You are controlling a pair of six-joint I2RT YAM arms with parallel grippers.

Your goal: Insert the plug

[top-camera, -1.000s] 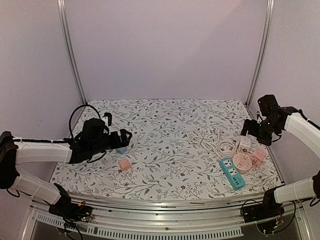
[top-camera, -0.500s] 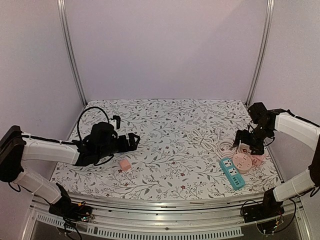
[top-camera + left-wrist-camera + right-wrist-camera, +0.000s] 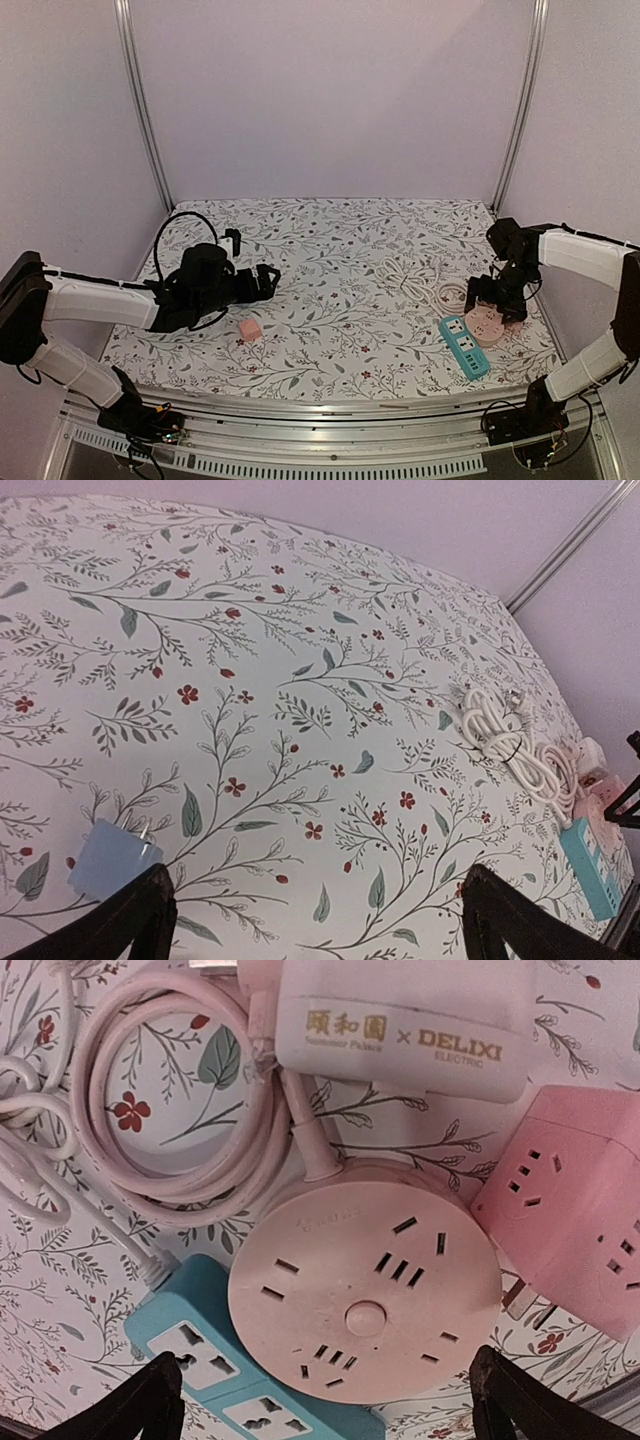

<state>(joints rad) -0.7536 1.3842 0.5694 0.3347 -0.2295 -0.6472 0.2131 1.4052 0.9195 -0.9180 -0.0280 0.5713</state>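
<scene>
Evidently the plug had not yet been taken up. A pale blue plug [image 3: 108,858] was seen in the left wrist view lying on the floral tablecloth [image 3: 330,250], its two prongs exposed. It lay well below the raised fingers rather than between the two, and it was not touched. A small pink cube [image 3: 249,329], possibly another plug, was seen nearby from above, apart from the arm.

The left gripper [image 3: 268,281] was held well above the cloth, its jaws spread wide with nothing between them. Within the last second it had been carried forward and toward the table's middle, so that the blue plug, earlier visible from above below the fingertips, was no longer seen in that view.

At the far right, the right gripper [image 3: 497,298] had been brought down and inward from a raised pose to hang over the socket cluster, likewise spread wide and empty. A round pink socket hub [image 3: 365,1305] was framed between its fingers, with a teal power strip [image 3: 230,1380] at its near edge, a pink cube socket [image 3: 570,1220] beside it, and a white DELIXI adapter [image 3: 400,1030] and coiled pink cable [image 3: 170,1110] beyond.

The receptacle was thus judged to be approached, while the plug remained to be grasped.
</scene>
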